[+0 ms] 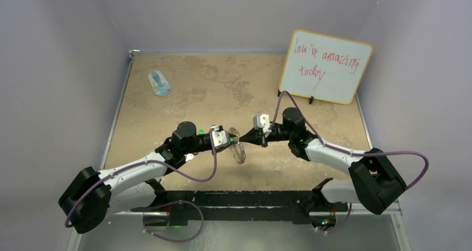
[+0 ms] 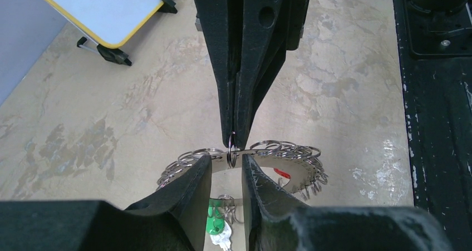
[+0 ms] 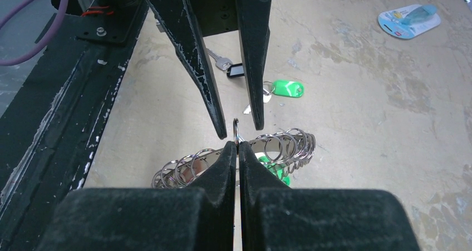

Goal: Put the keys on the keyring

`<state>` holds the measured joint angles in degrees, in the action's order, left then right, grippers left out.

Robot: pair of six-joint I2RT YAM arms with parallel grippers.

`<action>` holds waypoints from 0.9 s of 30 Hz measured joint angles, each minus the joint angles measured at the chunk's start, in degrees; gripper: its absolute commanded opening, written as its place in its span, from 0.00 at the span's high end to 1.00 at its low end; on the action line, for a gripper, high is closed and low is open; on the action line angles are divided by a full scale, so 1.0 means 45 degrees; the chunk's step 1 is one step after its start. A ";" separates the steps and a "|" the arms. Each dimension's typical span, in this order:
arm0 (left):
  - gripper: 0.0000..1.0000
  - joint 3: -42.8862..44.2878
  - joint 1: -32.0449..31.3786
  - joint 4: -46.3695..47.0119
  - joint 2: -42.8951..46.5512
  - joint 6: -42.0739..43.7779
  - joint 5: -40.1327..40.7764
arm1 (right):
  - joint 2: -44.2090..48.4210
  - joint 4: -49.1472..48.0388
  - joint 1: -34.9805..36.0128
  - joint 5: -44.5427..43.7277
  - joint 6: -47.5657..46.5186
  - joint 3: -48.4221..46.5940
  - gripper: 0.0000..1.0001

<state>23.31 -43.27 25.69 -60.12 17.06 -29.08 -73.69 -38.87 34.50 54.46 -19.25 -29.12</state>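
Tan surface [image 1: 222, 89]: right tool [image 3: 237, 146] pinches a rim loop [image 3: 236, 129], likely the surest hold on the stiff keyring [image 2: 298, 173]; left tool [image 2: 226, 158] spread astride it.

One keyring [image 3: 284, 145] (its wire loops [image 3: 183, 170] too crowded to count). Four keys [image 3: 267, 94]: a green-tagged key [image 2: 214, 220] under the keyring, a red-tagged key [image 2: 282, 173] at it, a second green-tagged key [image 3: 286, 88] and a black-tagged key [image 3: 235, 70] apart from it on the bench [image 3: 362, 151]. One whiteboard [image 1: 325, 66], one blue-and-white oval packet [image 1: 160, 83].
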 measured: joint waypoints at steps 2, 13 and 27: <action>0.82 0.0044 0.0000 0.0136 -0.0160 -0.0010 -0.0117 | 0.0000 0.0010 0.0019 0.0000 -0.0029 -0.0005 1.00; 1.00 0.0301 0.0000 0.0262 -0.0724 -0.0005 -0.0359 | 0.0000 0.0418 0.0058 -0.0257 -0.0112 -0.0194 1.00; 1.00 0.0267 -0.0068 0.0248 -0.0627 0.0005 -0.0219 | 0.1360 -0.0510 0.0107 -0.1107 0.0554 0.0029 0.32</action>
<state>24.51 -43.57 26.81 -62.94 17.08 -30.06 -67.57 -41.17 34.98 49.47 -16.75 -28.99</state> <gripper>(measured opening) 0.008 0.607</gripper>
